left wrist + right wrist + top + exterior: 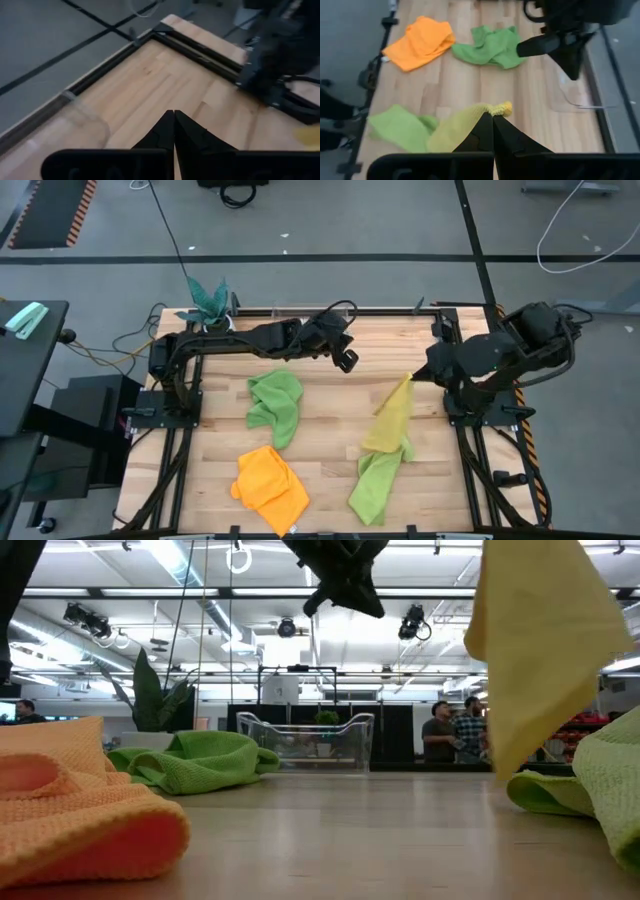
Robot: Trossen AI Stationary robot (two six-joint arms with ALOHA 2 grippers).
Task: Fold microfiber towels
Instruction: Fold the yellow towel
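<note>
My right gripper [414, 377] is shut on a yellow towel [390, 420] at the table's right, which also shows in the low view [540, 640]. One lime green towel [378, 480] lies crumpled on the table under the yellow towel's lower end. Another lime green towel [275, 405] lies left of centre. An orange towel [270, 480] lies near the front edge. My left gripper [347, 361] hovers shut over the far middle of the table, its fingers [173, 120] on nothing. My right gripper pinches a bunched corner [501, 108] of the yellow towel between its two fingers. The fingers slant downward from the table's right side. The towel hangs slack below them, and its lower end [383, 442] reaches the lime green towel.
A clear plastic bin [310, 311] stands at the table's far edge, and a teal plant [210, 298] stands at the far left corner. Bare wood [330, 430] shows between the towels. People [455, 730] stand in the room beyond the table.
</note>
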